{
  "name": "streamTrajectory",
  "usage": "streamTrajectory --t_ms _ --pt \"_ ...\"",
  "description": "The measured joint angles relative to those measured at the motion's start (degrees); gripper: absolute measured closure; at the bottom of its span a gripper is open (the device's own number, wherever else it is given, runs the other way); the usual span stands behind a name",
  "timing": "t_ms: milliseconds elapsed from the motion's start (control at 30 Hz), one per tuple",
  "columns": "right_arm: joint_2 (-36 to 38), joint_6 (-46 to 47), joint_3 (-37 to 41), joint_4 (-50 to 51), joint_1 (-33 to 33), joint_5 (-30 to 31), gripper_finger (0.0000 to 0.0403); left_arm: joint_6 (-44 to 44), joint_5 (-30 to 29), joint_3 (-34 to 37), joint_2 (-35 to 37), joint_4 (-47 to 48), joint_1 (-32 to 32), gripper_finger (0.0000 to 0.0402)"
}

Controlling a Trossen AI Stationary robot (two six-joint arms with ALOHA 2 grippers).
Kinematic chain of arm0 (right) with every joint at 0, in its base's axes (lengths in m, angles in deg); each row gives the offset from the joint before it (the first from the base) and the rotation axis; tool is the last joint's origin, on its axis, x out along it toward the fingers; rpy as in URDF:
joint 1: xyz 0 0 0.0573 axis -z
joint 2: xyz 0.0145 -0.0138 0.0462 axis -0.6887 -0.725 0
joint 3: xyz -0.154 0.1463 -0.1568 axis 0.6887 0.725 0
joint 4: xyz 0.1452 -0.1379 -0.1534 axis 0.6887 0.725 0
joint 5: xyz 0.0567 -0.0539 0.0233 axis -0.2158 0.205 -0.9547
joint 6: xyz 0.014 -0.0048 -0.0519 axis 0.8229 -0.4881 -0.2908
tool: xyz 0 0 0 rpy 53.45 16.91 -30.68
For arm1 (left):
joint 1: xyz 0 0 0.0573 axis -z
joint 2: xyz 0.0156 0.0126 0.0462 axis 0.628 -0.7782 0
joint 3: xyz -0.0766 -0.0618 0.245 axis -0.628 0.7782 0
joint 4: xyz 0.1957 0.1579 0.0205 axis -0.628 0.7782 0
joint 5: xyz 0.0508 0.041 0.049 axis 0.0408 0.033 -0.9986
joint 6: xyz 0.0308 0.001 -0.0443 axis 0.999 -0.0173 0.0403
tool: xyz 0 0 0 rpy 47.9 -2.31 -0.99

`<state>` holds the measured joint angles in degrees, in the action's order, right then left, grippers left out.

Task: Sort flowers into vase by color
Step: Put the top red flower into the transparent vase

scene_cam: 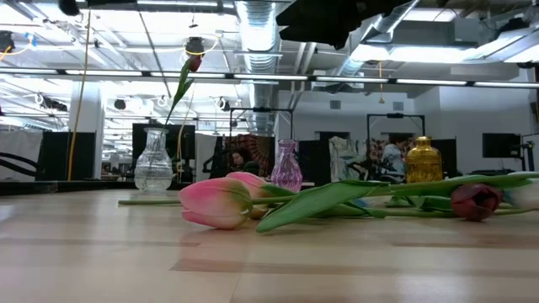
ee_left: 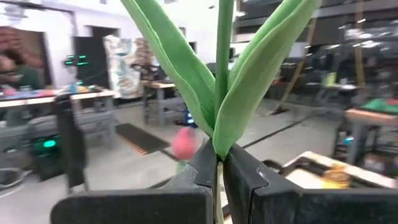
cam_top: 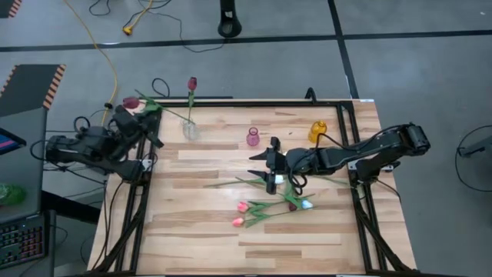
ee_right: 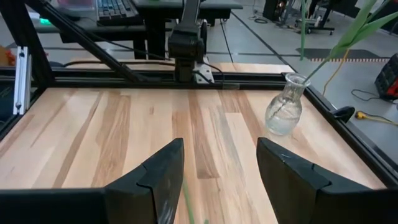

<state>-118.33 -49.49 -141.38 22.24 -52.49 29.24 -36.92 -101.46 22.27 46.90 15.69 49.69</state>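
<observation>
Flowers lying mostly loose on the table (cam_top: 200, 231), clustered toward four o'clock of centre: two pink tulips (cam_top: 242, 214) side by side, a dark red one (cam_top: 292, 205) and a white one (cam_top: 307, 205) just beside them, long green stems crossing. Red tulip (cam_top: 192, 83) already standing in the clear vase (cam_top: 189, 130) at about eleven o'clock, stem leaning. Another dark red tulip (cam_top: 131, 102) being held off the table's ten o'clock corner, head outward, stem clamped tight between the fingers of the left gripper (ee_left: 220, 163), leaves fanning up past them in the wrist view. Right gripper (cam_top: 267, 167) hovering just right of centre with fingers (ee_right: 158, 171) half open, gripping nothing, a green stem lying below the gap. Pink vase (cam_top: 253, 138) sitting at twelve o'clock, amber vase (cam_top: 318, 131) at about one o'clock, both empty. In the low view, a pink tulip head (scene_cam: 217, 203) lying nearest, all three vases lined up behind it.
</observation>
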Motion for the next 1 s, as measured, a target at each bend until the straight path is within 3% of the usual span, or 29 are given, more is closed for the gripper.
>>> streamTrajectory --t_ms 200,600,1000 --pt "0.0 0.0 0.0 -0.04 -0.01 -0.08 0.0176 -2.32 -3.66 0.1 0.64 7.38 0.0 0.0401" --pt "0.0 -0.09 0.0 0.07 -0.01 -0.11 0.0176 -3.73 -8.19 5.6 0.51 6.45 -0.72 0.0401" --pt "0.0 -0.13 0.0 0.09 0.0 -0.13 0.0176 -5.34 -6.09 6.05 0.51 3.86 -5.26 0.0401"
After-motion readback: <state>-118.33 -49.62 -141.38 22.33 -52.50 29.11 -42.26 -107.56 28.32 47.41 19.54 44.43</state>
